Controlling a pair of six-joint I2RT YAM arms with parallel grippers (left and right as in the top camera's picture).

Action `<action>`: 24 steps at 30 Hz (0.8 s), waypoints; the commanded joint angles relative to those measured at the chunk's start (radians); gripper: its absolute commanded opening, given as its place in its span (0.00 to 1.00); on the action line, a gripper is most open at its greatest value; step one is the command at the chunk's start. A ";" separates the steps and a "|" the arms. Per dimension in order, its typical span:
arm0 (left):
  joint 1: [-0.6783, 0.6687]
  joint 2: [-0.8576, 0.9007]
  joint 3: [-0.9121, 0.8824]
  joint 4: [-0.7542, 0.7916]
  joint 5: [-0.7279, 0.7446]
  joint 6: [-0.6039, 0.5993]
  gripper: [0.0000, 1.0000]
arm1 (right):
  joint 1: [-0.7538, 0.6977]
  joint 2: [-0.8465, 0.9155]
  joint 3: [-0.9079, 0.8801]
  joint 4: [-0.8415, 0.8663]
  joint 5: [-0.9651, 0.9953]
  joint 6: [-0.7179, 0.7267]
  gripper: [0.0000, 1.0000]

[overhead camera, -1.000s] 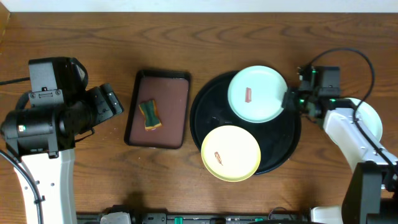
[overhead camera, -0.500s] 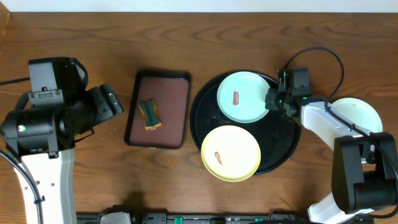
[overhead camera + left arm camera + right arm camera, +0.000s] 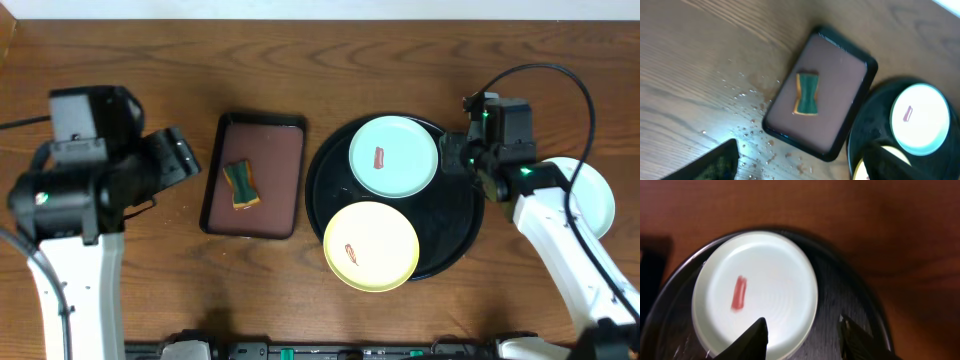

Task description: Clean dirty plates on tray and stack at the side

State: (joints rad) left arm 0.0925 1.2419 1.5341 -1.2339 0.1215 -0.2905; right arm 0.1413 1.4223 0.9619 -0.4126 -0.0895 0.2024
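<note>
The black round tray point(image 3: 455, 228) holds a mint plate point(image 3: 393, 155) with a red smear at its back and a yellow plate point(image 3: 371, 246) with a smear at its front. A third pale plate point(image 3: 598, 197) lies on the table to the right, partly under my right arm. My right gripper point(image 3: 447, 160) is open. In the right wrist view its jaws point(image 3: 805, 336) straddle the mint plate's point(image 3: 755, 295) right rim without gripping it, and the plate lies flat on the tray point(image 3: 837, 297). My left gripper point(image 3: 183, 160) hangs open over bare table, left of the brown tray point(image 3: 840, 75).
A rectangular brown tray point(image 3: 270, 200) with a black rim sits left of the round tray and carries a green and yellow sponge point(image 3: 241, 185). Water droplets point(image 3: 747, 107) spot the wood beside it. The table's back edge runs along the top.
My right gripper lowered the mint plate left onto the tray, let go of its rim, opened and drew back a little to the right. The left arm shifted slightly.
</note>
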 commanded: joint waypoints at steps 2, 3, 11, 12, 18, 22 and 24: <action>-0.083 0.152 -0.082 0.030 0.017 -0.005 0.67 | -0.005 -0.027 0.067 -0.108 -0.026 -0.017 0.43; -0.100 0.187 -0.092 0.045 0.016 -0.012 0.64 | -0.005 -0.027 0.079 -0.128 -0.028 -0.017 0.43; -0.151 0.592 -0.111 0.178 -0.009 -0.134 0.27 | -0.004 -0.027 0.094 -0.175 -0.110 -0.017 0.43; -0.151 0.626 -0.111 0.190 0.002 -0.133 0.28 | -0.004 -0.026 0.094 -0.180 -0.110 -0.017 0.43; -0.151 0.803 -0.112 0.241 -0.010 -0.111 0.47 | -0.003 -0.026 0.094 -0.188 -0.111 -0.017 0.42; -0.151 0.845 -0.112 0.263 0.023 -0.110 0.14 | -0.003 -0.026 0.094 -0.188 -0.110 -0.017 0.42; -0.151 0.831 -0.110 0.255 0.052 -0.110 0.08 | -0.003 -0.026 0.094 -0.187 -0.110 -0.017 0.42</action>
State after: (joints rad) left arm -0.0601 2.0754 1.4292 -0.9688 0.1413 -0.3943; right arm 0.1413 1.4010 1.0328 -0.6018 -0.1879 0.1967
